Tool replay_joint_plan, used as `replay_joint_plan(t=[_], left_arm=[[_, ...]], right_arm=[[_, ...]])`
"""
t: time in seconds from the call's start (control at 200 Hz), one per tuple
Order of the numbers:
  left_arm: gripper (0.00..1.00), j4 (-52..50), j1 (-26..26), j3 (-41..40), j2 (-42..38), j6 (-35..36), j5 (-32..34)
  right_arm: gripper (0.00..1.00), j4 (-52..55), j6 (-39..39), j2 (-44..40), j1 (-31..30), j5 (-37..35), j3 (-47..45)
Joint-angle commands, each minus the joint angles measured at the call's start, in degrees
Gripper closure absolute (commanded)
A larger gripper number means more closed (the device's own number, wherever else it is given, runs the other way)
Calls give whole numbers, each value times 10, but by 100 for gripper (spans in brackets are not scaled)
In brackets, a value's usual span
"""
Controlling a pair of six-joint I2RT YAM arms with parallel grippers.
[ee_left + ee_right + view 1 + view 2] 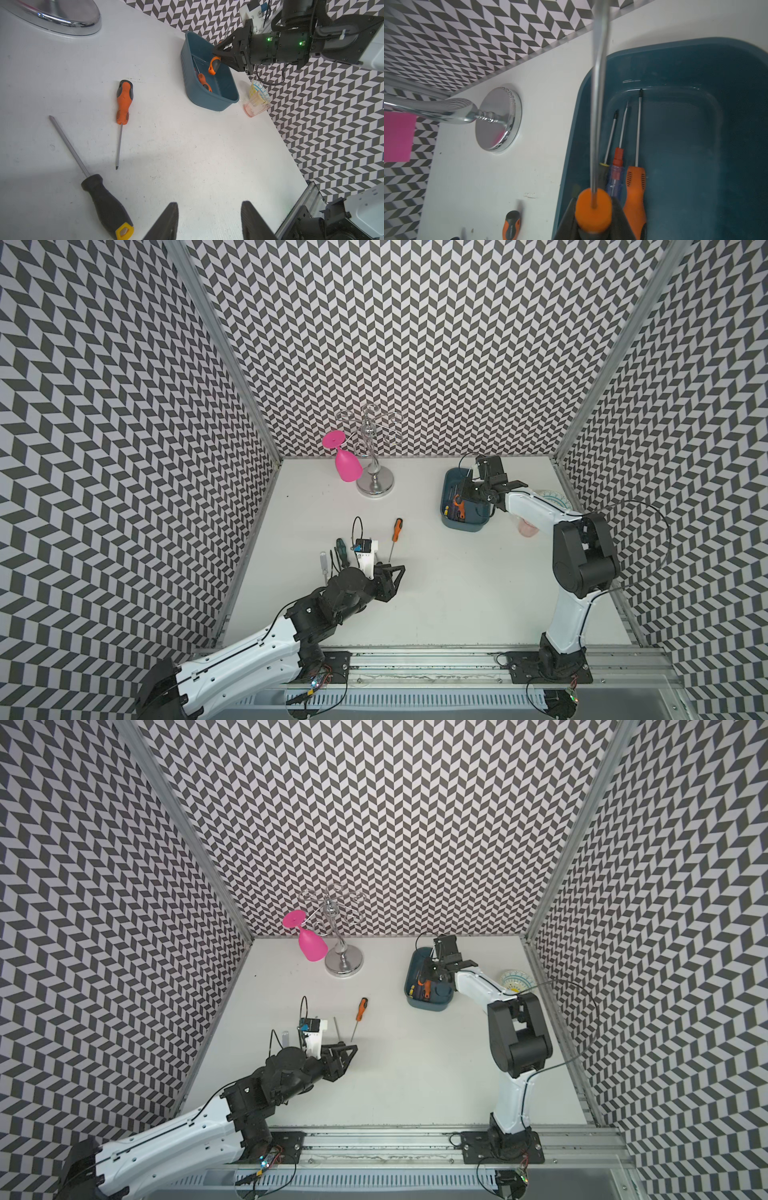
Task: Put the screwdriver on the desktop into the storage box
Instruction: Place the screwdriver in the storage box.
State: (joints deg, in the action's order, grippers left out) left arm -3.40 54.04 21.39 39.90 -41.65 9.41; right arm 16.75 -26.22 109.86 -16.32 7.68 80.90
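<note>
A matte white desktop (457, 593), edged by aluminium rails, sits inside walls (415, 344) of black-and-white chevrons. At far right, a teal plastic storage box (461, 526) with rounded corners holds three screwdrivers (634, 187) side by side. Over it the right gripper (217, 54) pinches an orange-handled screwdriver (214, 65). At near left, an orange-and-black screwdriver (395, 540) and a black-handled screwdriver (99, 197) lie loose by the left gripper (209, 206), its fingers spread and empty. A chrome stand (375, 483) carrying a pink goblet (347, 466) stands far left; a patterned bowl (515, 979) and a pink tumbler (256, 106) sit right of the box.
</note>
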Motion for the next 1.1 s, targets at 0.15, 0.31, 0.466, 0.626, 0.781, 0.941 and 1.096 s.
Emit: replay_joint_plan(t=[0.15, 0.31, 0.466, 0.626, 0.781, 0.941, 1.096], left_arm=[[48, -10, -11, 1, 8, 3, -2], [48, -3, -14, 1, 26, 2, -11], [48, 0, -16, 0, 30, 0, -13], [48, 5, -19, -6, 30, -4, -17], [48, 7, -21, -6, 34, -5, -20], [48, 15, -22, -8, 41, -6, -24], [48, 18, -22, -7, 47, -7, -26]], right_arm=[[86, 29, 29, 27, 5, -66, 8], [86, 31, 30, 35, 11, -71, 3], [85, 33, 34, 43, 19, -70, -2], [84, 32, 35, 52, 23, -63, -8], [83, 34, 38, 51, 25, -62, -13], [81, 34, 42, 53, 26, -57, -14], [78, 35, 44, 66, 26, -49, -18]])
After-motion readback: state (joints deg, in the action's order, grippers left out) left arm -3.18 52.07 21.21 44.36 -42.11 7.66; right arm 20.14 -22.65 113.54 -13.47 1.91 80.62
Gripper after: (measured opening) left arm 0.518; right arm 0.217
